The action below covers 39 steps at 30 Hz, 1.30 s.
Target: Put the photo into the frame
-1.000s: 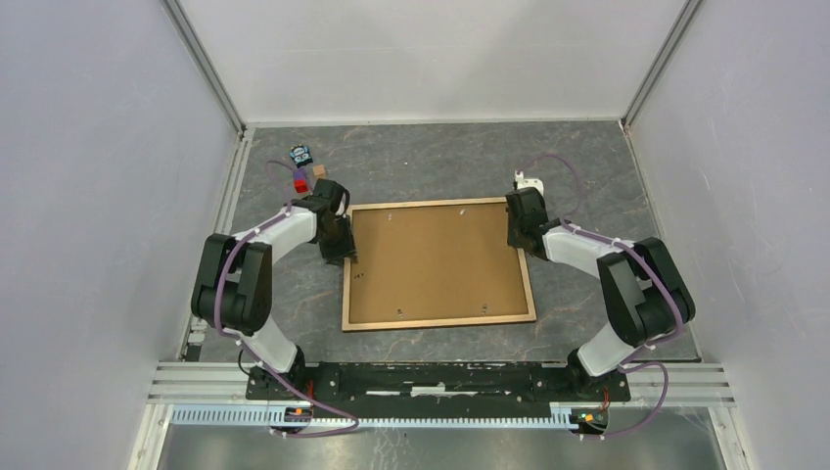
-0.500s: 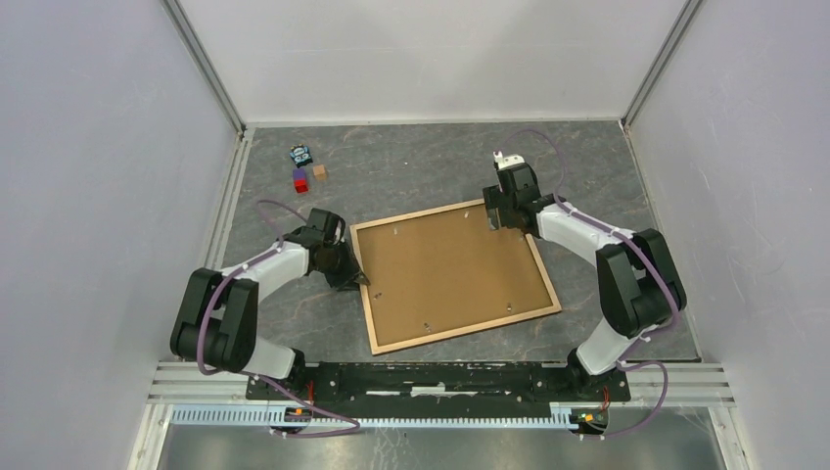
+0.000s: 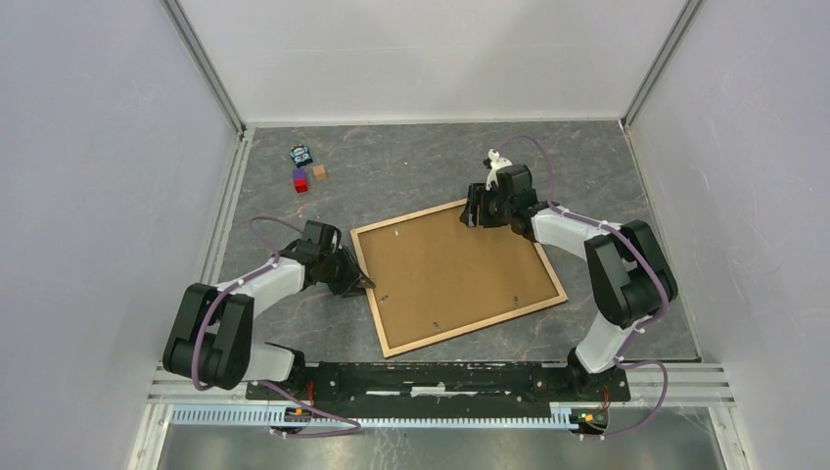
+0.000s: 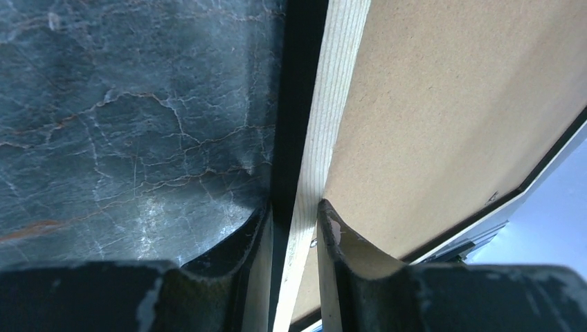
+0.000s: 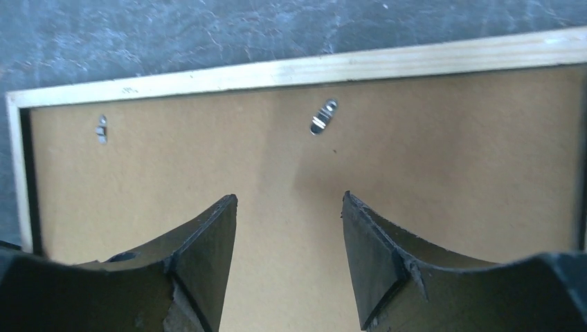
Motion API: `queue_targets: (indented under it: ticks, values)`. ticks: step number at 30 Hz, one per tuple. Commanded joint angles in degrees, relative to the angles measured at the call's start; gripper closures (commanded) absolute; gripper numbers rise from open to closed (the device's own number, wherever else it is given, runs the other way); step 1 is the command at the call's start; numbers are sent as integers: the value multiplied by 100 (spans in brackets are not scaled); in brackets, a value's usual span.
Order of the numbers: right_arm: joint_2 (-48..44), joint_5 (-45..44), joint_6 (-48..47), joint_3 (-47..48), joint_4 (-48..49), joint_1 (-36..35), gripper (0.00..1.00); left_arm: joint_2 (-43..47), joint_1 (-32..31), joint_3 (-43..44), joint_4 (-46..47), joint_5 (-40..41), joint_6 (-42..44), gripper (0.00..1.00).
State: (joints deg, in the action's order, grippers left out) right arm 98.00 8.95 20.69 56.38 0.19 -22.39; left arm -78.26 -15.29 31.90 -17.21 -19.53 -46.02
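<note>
The frame (image 3: 458,275) lies back up on the table, turned askew, with a brown backing board (image 3: 450,264) inside its light wood rails. My left gripper (image 3: 360,284) is shut on the frame's left rail, and the rail (image 4: 332,104) runs between its fingers (image 4: 329,228) in the left wrist view. My right gripper (image 3: 474,213) is open and empty over the frame's far right corner. In the right wrist view it (image 5: 289,200) hovers above the board (image 5: 429,159), near the far rail (image 5: 346,66). The photo is not in view.
Small metal clips (image 5: 322,116) hold the board along the rail. A few small coloured blocks (image 3: 299,180) and a dark blue object (image 3: 300,154) lie at the far left. Enclosure walls stand on three sides and a metal rail (image 3: 440,377) runs along the near edge.
The frame has turned counterclockwise as seen from above and slid a little nearer. My left gripper moved nearer with the left rail. My right gripper moved left along the far edge.
</note>
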Motion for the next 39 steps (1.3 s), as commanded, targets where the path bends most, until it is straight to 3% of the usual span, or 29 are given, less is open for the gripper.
queue_targets:
  ticks: [1,6,23,28,32,35,39]
  values:
    - [349,560,561,46,986,51,39,144,-27,-353,-60,-120,-364,98]
    - [700,673,760,99,1115,65,48,297,-27,-404,-72,-255,-406,98]
    - [1005,575,940,-37,1517,60,50,425,-36,-419,-102,-302,-434,98]
    - [554,-133,-221,531,23,47,43,471,-35,-402,-181,95,-452,98]
    - [-115,-770,-990,374,-953,48,30,484,-32,-318,-264,553,-667,98]
    - [-714,-1315,-1247,-82,-1221,111,21,485,-28,-459,-45,581,-1028,98]
    - [-1236,-1567,-1002,-407,-1598,393,18,722,-27,-618,-253,918,-1475,98]
